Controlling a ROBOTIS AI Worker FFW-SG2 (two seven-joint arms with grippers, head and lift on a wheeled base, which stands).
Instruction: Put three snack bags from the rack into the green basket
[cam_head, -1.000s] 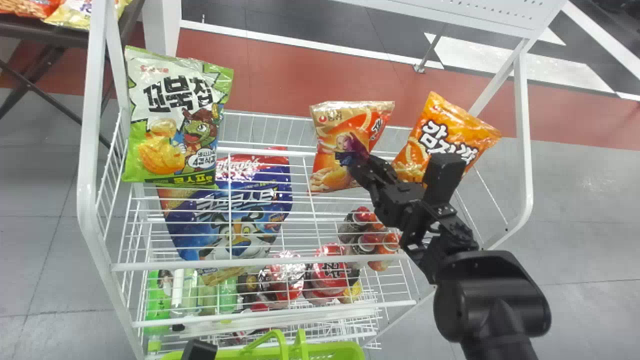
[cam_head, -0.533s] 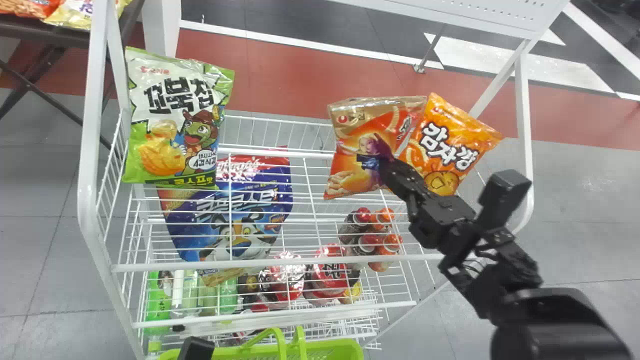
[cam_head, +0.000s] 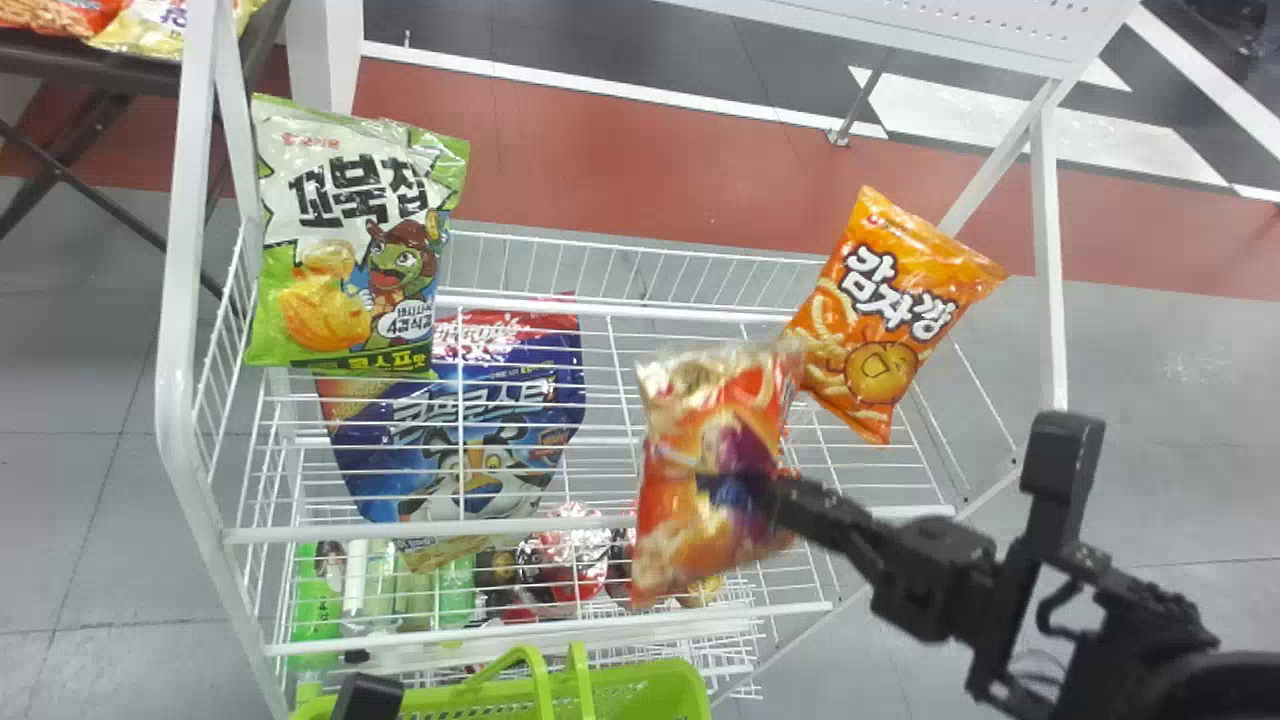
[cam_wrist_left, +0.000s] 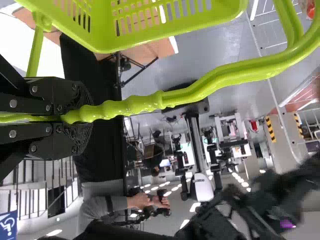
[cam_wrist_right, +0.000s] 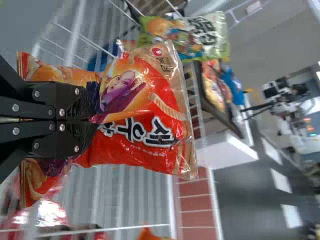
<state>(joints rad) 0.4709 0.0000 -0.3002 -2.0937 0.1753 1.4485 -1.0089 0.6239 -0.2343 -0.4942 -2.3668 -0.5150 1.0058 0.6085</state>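
The right claw (cam_wrist_right: 94, 120) pinches the orange-red bag (cam_head: 670, 500) mid-body over the rack (cam_head: 345, 531), likely for balance; the left claw (cam_wrist_left: 82, 118) grips the green basket (cam_head: 650, 685) at six o'clock, presumably steadying it. In head view, the bag's long axis runs roughly twelve to six, gold end twelve

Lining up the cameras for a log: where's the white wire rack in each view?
Head view: rack spans the middle and left.
Left wrist view: rack partly in, upper right.
Right wrist view: rack behind the red snack bag.
Shared landmark: red floor strip.
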